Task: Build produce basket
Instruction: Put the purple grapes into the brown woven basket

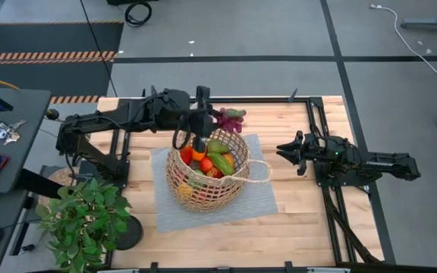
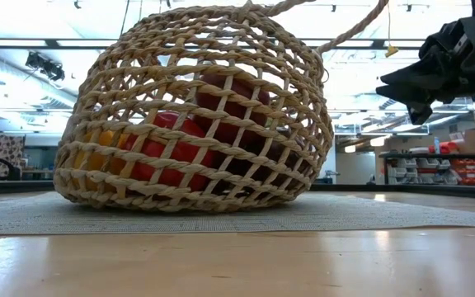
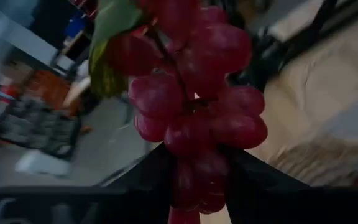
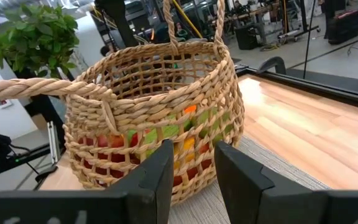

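Holding one purple grape bunch in my left pincer, fingers clamped narrow on its lower end, I hung it just past the far rim of the basket.

Item: one basket, round wicker, two loop handles, on one grey mat mid-desk.

Item: produce already inside, heaped well below the brim: red, orange, green and yellow pieces; exact count not readable through the weave.

Item: my right pincer, fingers closed on nothing, waited beside the basket toward the right edge.

Item: one potted plant, near-left corner.

Judged status: nearly complete; grapes left to drop in, no other loose produce seen on the desk.
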